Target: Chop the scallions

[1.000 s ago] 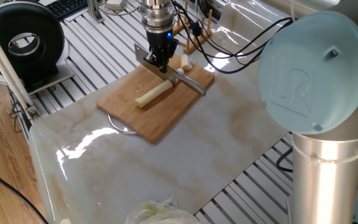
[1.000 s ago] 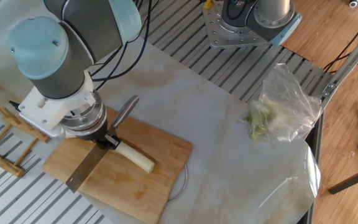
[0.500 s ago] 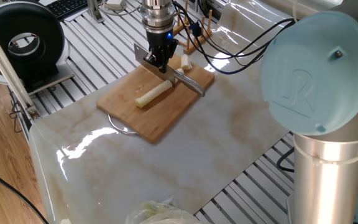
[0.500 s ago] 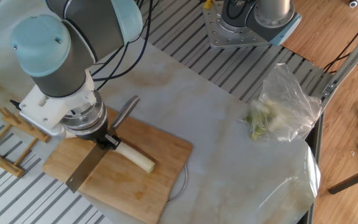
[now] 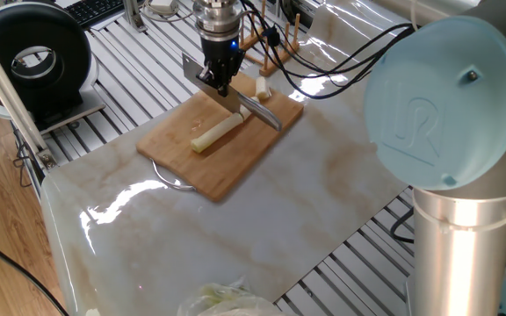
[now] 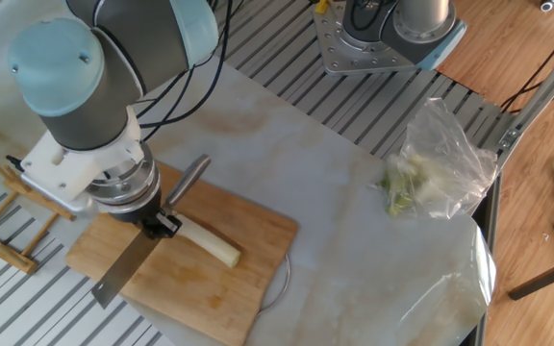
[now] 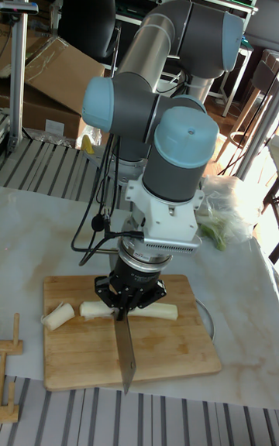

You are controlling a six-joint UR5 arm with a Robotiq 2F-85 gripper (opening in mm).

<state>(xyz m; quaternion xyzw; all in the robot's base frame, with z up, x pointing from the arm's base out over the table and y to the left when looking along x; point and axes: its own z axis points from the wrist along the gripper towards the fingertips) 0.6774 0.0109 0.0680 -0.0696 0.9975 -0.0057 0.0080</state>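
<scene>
- marble-look tabletop (image 5: 323, 189) over a slatted metal bench carries a wooden cutting board (image 5: 235, 162), the landmark for all that follows.
- scallions (image 5: 217, 133) lie flat across the board's middle, one long pale stalk; short cut chunks (image 5: 261, 86) sit at the board's far edge in one fixed view, likely pieces already chopped off.
- knife (image 6: 123, 268) hangs blade-down above the board, crossing the stalk at a right angle, apparently so a straight drop cuts a short piece; its handle (image 6: 187, 179) juts out past the board's edge.
- gripper (image 7: 132, 296) is clamped on the knife near where blade meets handle, jaws narrow around it, poised just above the stalk.
- bundle of greens in clear plastic (image 6: 438, 163) rests well apart from the board, untouched.
</scene>
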